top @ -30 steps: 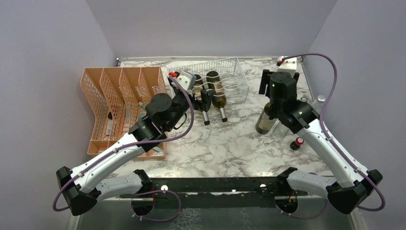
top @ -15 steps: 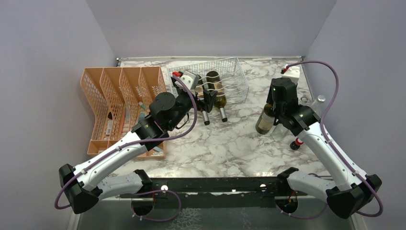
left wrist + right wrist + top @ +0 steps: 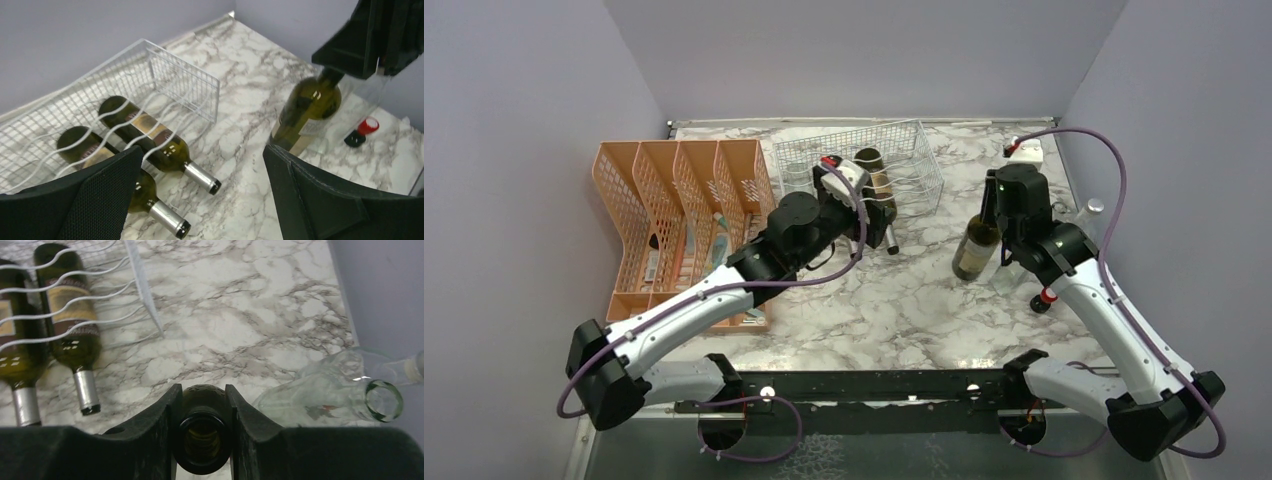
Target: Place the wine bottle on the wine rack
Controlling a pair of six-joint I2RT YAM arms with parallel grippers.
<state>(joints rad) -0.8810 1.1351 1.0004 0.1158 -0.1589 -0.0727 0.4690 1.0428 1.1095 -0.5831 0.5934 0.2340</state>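
Note:
A green wine bottle (image 3: 974,254) stands upright on the marble table, right of centre. My right gripper (image 3: 992,207) is shut on its neck from above. In the right wrist view both fingers press the neck just under the open mouth of the bottle (image 3: 202,440), with the gripper (image 3: 202,402) around it. The white wire wine rack (image 3: 911,150) sits at the back centre and holds two bottles (image 3: 880,186) lying down, necks toward me. My left gripper (image 3: 872,212) hovers open over the rack's front. Its view shows the rack (image 3: 185,80), the upright bottle (image 3: 307,107) and nothing inside the gripper (image 3: 205,200).
An orange mesh file organiser (image 3: 674,205) stands at the left. A clear glass bottle (image 3: 340,390) stands just right of the held bottle. A small red-capped item (image 3: 1046,297) sits on the table near the right arm.
My right gripper has come down and closed on the wine bottle's neck. The left arm has moved slightly right and down, over the rack's front.

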